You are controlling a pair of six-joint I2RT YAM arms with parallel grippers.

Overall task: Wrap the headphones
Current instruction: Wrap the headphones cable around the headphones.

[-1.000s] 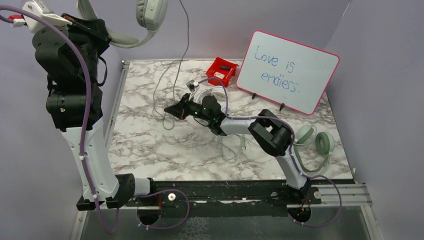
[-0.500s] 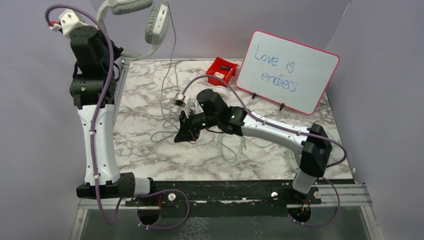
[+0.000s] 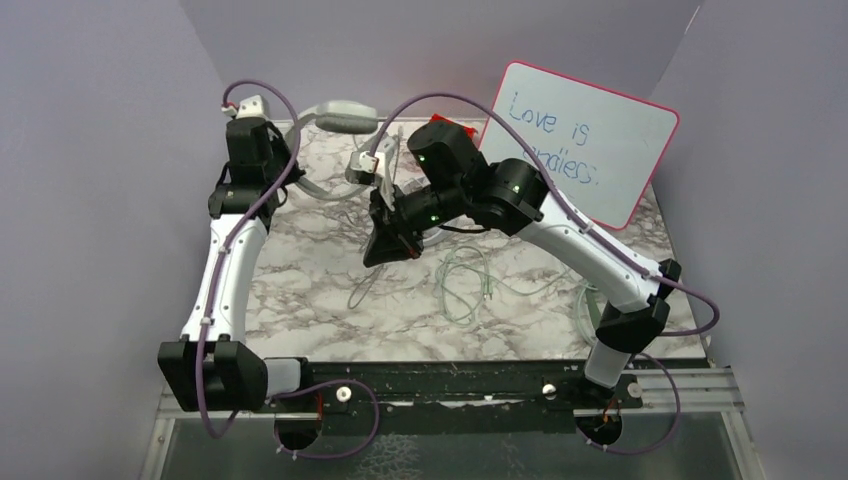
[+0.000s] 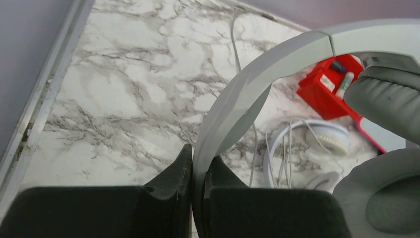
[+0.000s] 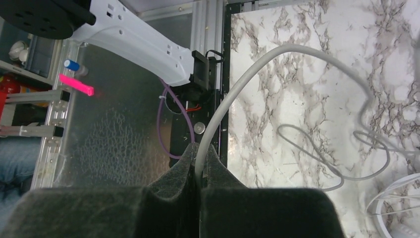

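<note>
Closest to the arms, some loose pale green cable loops (image 3: 462, 287) lie flat on the marble tabletop (image 3: 300, 290). Nothing is holding them.

A bit further in, the right end effector (image 3: 383, 248) hangs over the middle of the tabletop. It is squeezed tight on a thin grey cable (image 5: 257, 64). In the right wrist view the cable comes out from between the two black fingers and bends away in a big curve. Then it drops into loops on the tabletop. I think it is held up like this so it can be wound round the headphones.

Further back on the left, the left end effector (image 4: 198, 163) is clamped on the flat grey headband of the headphones (image 4: 262, 79). The headphones are lifted off the tabletop, at its back left, with a soft grey ear cup (image 4: 391, 99) off to one side. I think this arm holds the pair steady while the other brings the cable round.

Under them, a white pair of headphones (image 4: 324, 141) lies on the tabletop with its cable bunched inside its band.

At the back sits a little red box (image 4: 329, 84). It is open on top and has small pen-like things in it. I cannot tell just what they are. Beside it leans a whiteboard (image 3: 590, 140) with writing on it.
</note>
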